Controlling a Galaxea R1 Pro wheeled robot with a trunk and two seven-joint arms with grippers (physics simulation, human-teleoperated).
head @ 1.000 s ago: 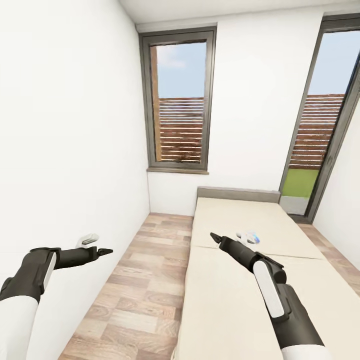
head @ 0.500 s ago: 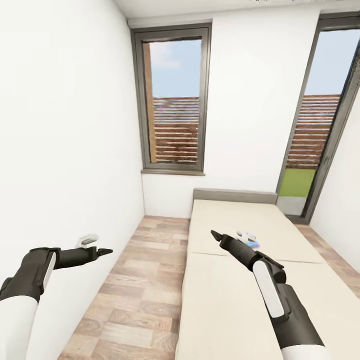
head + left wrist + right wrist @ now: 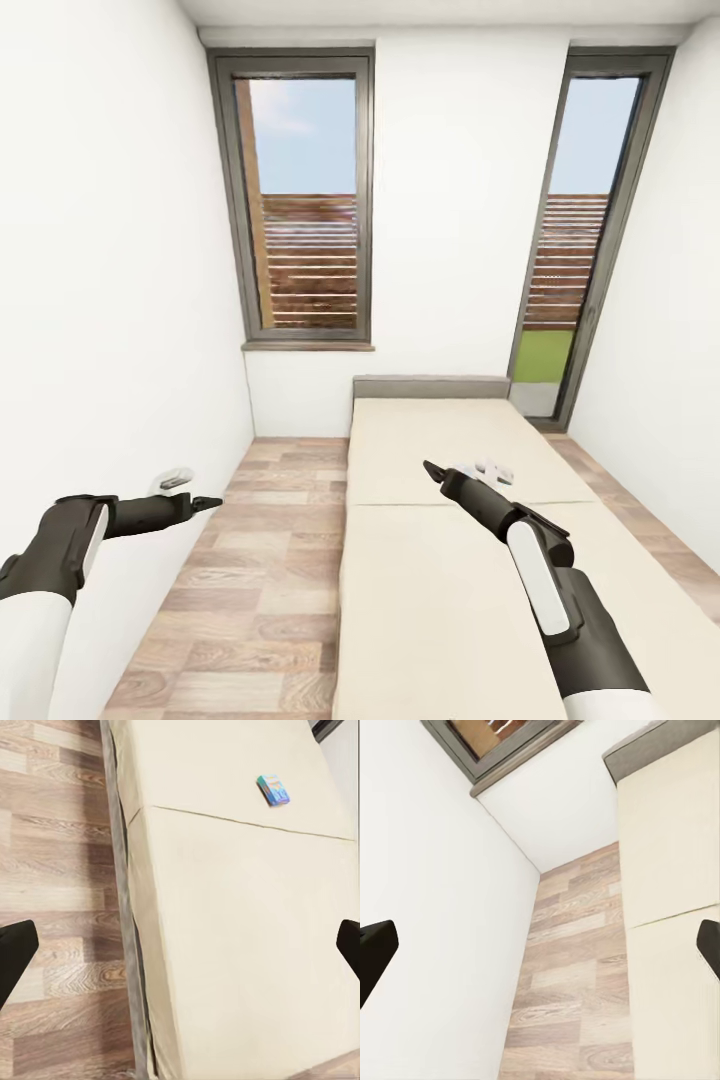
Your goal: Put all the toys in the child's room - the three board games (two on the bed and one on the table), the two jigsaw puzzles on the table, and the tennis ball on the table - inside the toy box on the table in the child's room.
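Approach phase. Small blue game (image 3: 273,789) lies flat on bed (image 3: 440,600), partly hidden behind right gripper (image 3: 432,472) at 12 o'clock. Both grippers released, left gripper (image 3: 208,503) idle over floor. Judgement: roll closer, then descend squarely over the box.

Both arms share one build: a white upper sleeve nearest the trunk, then matte black segments tapering forward. The left arm (image 3: 70,545) has a black bulging elbow housing with a narrow white inset panel along its side, and a small pale grey-white block sitting on top near the wrist. The right arm (image 3: 545,580) carries a longer white oval panel set into its black forearm shell, with angular black collars at the joints. Each arm ends in slim, pointed black fingers (image 3: 432,470). In both wrist views the fingertips (image 3: 15,956) appear as plain rounded black pads.
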